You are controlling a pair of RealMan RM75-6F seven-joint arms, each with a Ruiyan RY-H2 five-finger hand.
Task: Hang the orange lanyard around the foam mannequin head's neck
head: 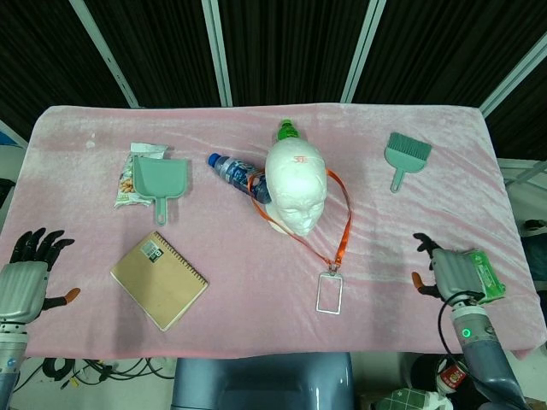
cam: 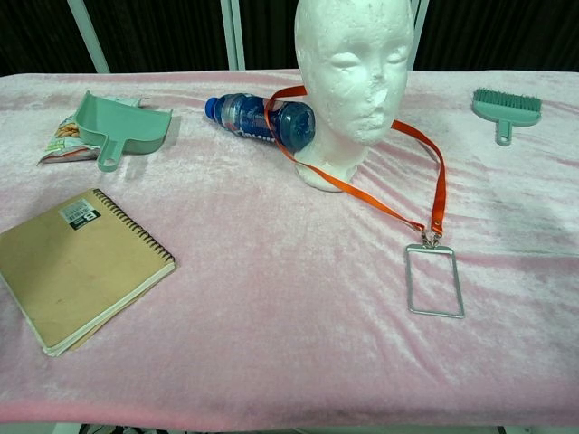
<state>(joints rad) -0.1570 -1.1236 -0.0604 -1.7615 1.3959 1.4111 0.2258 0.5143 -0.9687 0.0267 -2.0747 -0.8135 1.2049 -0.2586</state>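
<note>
Head view: pink-covered surface [head: 256, 265]. Foam mannequin head [head: 295, 184] stands near centre. Orange lanyard [head: 344, 224] loops around its neck; the strap runs down toward the near edge and ends in a clear badge holder [head: 329, 293] lying flat. Blue water bottle [head: 235, 173] lies just left of the mannequin head, touching it; a green cap [head: 287, 130] shows behind. Teal dustpan [head: 160, 181] rests on a snack packet [head: 128, 181] at left; spiral notebook [head: 159, 279] nearer the edge. Teal brush [head: 405, 155] at right, green packet [head: 481, 275] far right. Left robot hand [head: 26, 278] over the cloth at the left edge, fingers spread, holding nothing. Right robot hand [head: 449, 272] beside the green packet, fingers apart, empty, well apart from the badge holder.

Chest view: neither robot hand visible. Lanyard [cam: 398, 212] around the neck of the mannequin head [cam: 355, 68], badge holder [cam: 434, 280] flat on the cloth.
</note>
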